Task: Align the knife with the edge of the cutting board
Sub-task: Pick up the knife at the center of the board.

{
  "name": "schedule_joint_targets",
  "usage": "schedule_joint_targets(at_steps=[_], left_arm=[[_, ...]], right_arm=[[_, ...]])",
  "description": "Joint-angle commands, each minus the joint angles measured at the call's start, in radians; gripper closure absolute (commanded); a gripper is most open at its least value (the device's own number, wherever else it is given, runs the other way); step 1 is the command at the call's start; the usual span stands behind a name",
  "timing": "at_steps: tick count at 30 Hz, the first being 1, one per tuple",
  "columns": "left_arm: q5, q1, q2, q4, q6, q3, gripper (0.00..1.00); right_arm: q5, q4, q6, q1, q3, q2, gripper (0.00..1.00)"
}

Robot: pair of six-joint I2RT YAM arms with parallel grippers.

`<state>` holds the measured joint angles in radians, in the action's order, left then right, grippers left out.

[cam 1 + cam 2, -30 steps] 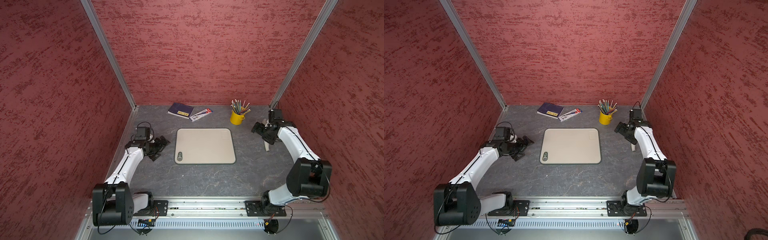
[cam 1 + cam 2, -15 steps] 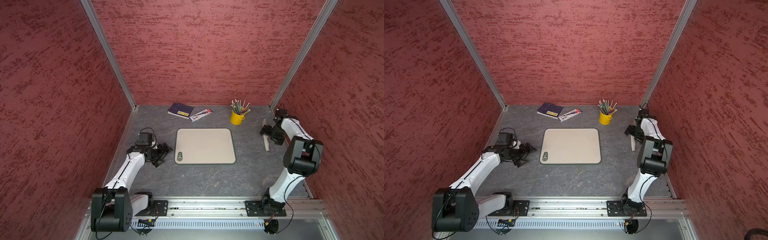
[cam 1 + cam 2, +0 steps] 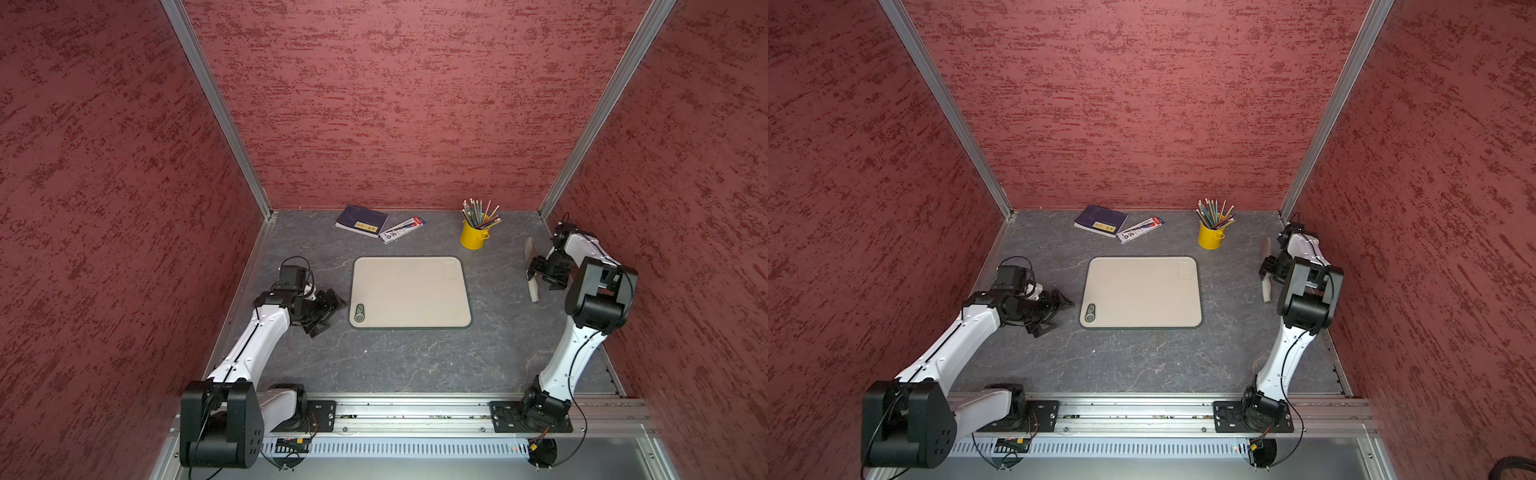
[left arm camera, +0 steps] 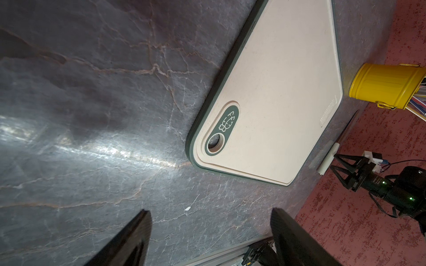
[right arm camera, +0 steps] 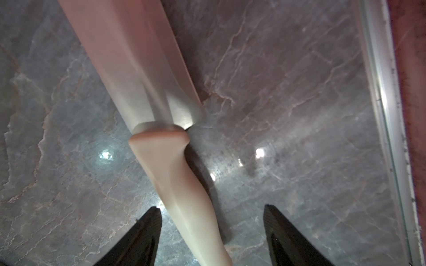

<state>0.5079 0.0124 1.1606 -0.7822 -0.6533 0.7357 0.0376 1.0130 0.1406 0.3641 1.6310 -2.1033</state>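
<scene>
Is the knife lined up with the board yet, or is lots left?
Nothing is finished yet. The knife lies on the table, apart from the cutting board. In hand: the right gripper is open around the handle, not squeezing. Left to do: grab it, carry it over and line it up. The left gripper is open, empty.

The cutting board (image 3: 409,291) is a big flat beige rectangle with round corners and a thin dark rim. It lies on the table (image 3: 415,365) in the middle of both top views, with its dark green badge (image 3: 359,312) (with a round hole in it) at the lower left corner. The knife (image 3: 535,289) lies flat at the right, well apart from it. Its grey blade (image 3: 528,249) points up the frame and its pale handle (image 5: 184,195) points down.
</scene>
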Motion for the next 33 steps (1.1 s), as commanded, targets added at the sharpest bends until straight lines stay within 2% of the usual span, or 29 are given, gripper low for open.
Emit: schedule_joint_targets(at_steps=[1,15,28,33], left_arm=[[0.003,0.009,-0.012,0.006,0.000,0.007,0.15],[0.002,0.024,0.016,0.038,0.009,-0.007,0.15],[-0.007,0.034,0.017,0.044,0.003,-0.025,0.15],[-0.011,0.039,0.020,0.051,0.001,-0.024,0.15]], right_arm=[[0.015,0.029,-0.029,-0.006,0.049,-0.019,0.26],[-0.059,0.048,-0.034,-0.053,0.074,-0.066,0.34],[-0.038,0.072,-0.023,-0.074,0.114,-0.117,0.40],[-0.032,0.066,-0.027,-0.075,0.098,-0.107,0.46]])
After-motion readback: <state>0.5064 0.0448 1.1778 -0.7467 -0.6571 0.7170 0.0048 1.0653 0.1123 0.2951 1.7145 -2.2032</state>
